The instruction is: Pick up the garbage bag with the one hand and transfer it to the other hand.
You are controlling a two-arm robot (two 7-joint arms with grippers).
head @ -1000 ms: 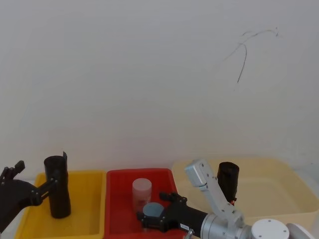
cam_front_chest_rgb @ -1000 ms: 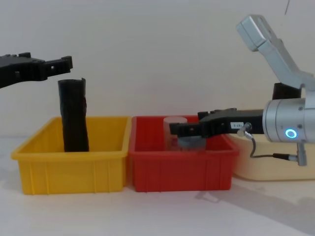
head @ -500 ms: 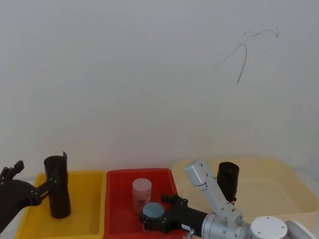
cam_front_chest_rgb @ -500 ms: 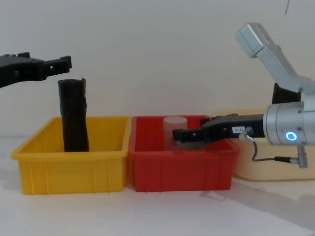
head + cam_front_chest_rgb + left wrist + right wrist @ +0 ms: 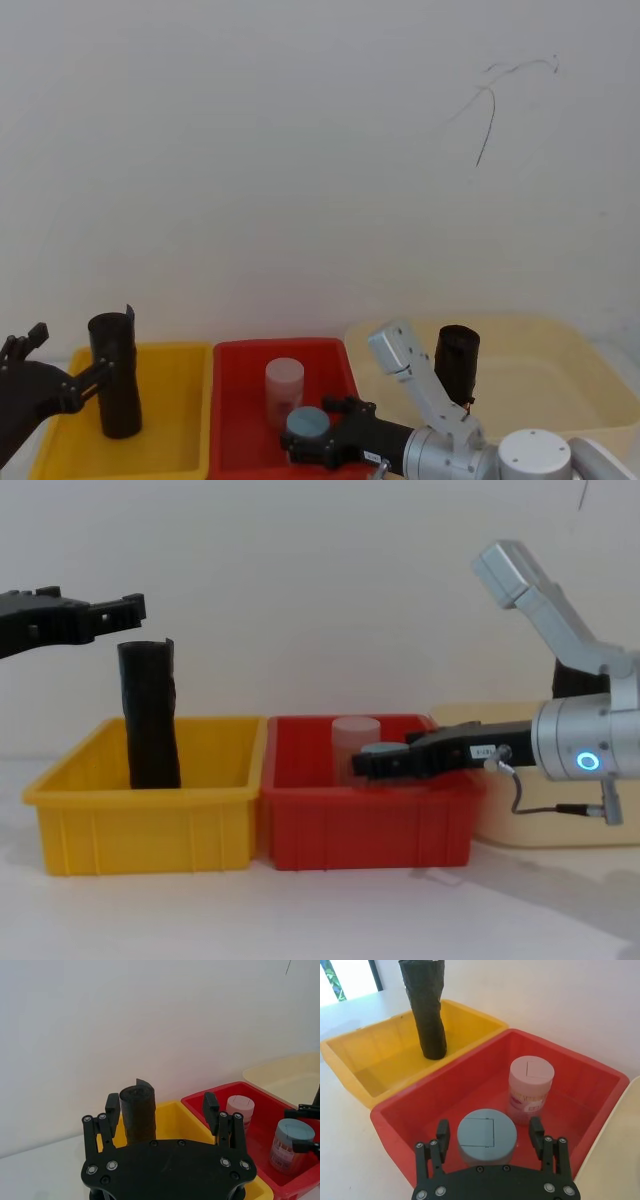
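On the white desk [image 5: 330, 910] three bins stand in a row, touching side by side: a cream bin [image 5: 540, 385] on the robot's right, a red bin [image 5: 365, 825] in the middle and a yellow bin [image 5: 145, 815] on its left. The silver right arm [image 5: 590, 750], with its blue ring light, reaches in from the right over the red bin. The garbage bag [image 5: 150, 715] stands upright in the yellow bin, rising well above its rim, untouched. A second black roll [image 5: 457, 362] stands in the cream bin behind the right arm. The left gripper [image 5: 125, 607] hovers above the garbage bag's top, its fingers spread wide with nothing between them; from the left wrist view the roll [image 5: 139, 1115] sits beyond and between the two fingers [image 5: 210, 1106]. The right gripper [image 5: 490, 1135], bearing a small white label, is low inside the red bin with its fingers open on either side of a grey-lidded jar [image 5: 486, 1135], apart from it. Just beyond that stands a pale pink-lidded jar [image 5: 530, 1087].
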